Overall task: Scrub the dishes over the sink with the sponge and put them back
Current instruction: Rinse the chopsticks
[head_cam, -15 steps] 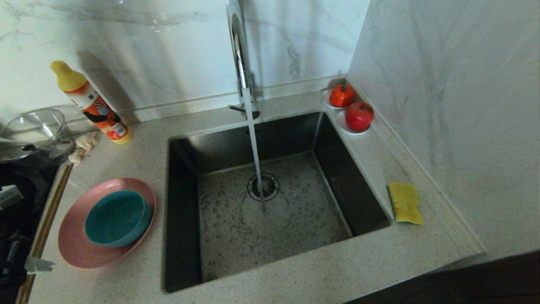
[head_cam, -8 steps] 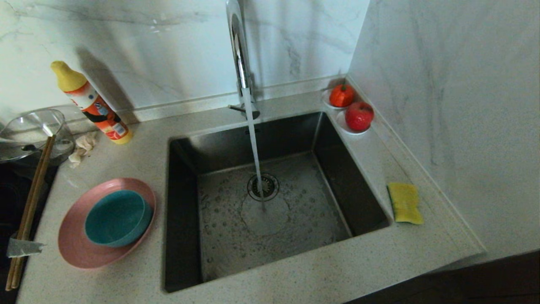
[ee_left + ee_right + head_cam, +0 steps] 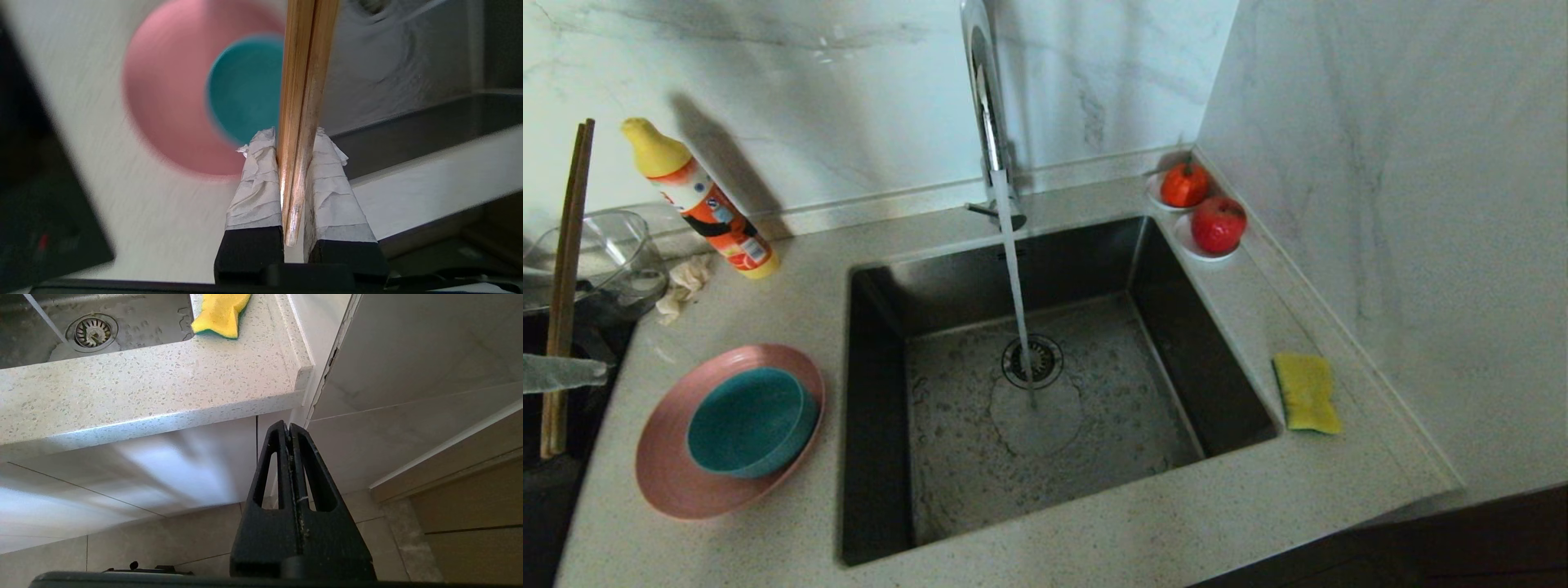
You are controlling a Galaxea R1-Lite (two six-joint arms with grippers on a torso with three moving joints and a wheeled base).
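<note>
The teal bowl sits inside the pink plate on the counter left of the sink. Water runs from the tap onto the drain. The yellow sponge lies on the counter right of the sink. My left gripper is shut on a pair of wooden chopsticks, held nearly upright at the far left, above and left of the plate and bowl. My right gripper hangs shut and empty just out past the front counter edge.
A yellow-capped detergent bottle, a beige rag and a clear glass bowl stand at the back left. Two saucers with red fruit sit in the back right corner. A marble wall borders the right side.
The left gripper has risen along the left edge, and the chopsticks in it have swung from leaning low over the counter to nearly upright. The right arm has not moved.
</note>
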